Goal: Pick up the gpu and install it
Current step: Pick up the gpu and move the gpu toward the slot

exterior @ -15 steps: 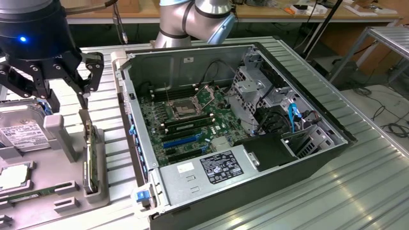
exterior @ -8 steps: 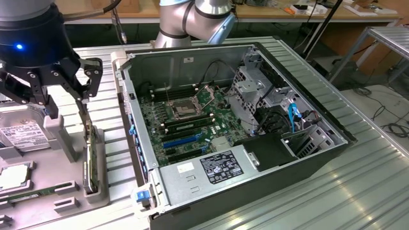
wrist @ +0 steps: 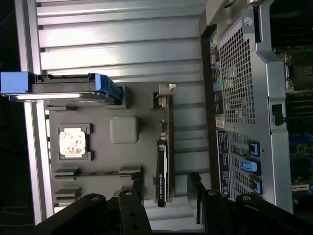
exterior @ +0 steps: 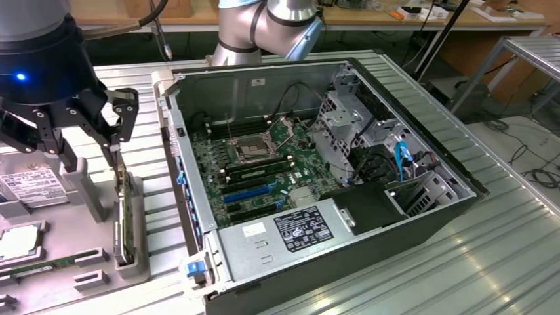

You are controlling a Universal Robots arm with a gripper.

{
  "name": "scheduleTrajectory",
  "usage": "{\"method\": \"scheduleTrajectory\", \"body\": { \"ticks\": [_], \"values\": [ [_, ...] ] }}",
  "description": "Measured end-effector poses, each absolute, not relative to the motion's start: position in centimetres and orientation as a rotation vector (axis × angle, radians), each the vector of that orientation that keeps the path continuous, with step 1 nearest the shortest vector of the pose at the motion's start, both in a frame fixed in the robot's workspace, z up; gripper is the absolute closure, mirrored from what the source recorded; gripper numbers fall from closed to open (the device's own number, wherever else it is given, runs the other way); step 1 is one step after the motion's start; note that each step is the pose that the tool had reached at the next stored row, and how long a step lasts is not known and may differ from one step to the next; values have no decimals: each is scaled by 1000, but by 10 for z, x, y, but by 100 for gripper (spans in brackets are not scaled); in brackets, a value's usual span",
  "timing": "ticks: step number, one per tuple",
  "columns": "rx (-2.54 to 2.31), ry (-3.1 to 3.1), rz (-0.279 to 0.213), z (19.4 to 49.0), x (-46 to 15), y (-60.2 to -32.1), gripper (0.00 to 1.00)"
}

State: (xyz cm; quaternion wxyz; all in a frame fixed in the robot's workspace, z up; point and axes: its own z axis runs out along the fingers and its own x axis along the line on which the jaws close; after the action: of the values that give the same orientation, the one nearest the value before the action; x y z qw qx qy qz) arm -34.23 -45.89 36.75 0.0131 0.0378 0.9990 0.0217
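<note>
One gpu (exterior: 125,216) stands beneath one spread pincer (exterior: 90,164).

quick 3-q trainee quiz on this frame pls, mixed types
1. True or false: the gpu is already seated in the computer case.
2. The fingers of the gripper are: A) shut on the gpu; B) open, over the gpu; C) inside the case.
3. Fill in: the gpu stands on edge in a gray ____ beside the case.
Key: 1 false; 2 B; 3 tray.
</note>
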Motion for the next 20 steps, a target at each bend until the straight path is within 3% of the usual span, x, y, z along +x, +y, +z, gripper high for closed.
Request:
{"method": "scheduleTrajectory", "body": {
  "ticks": [20],
  "values": [
    [118, 3112, 68, 363, -347, -470, 52]
  ]
}}
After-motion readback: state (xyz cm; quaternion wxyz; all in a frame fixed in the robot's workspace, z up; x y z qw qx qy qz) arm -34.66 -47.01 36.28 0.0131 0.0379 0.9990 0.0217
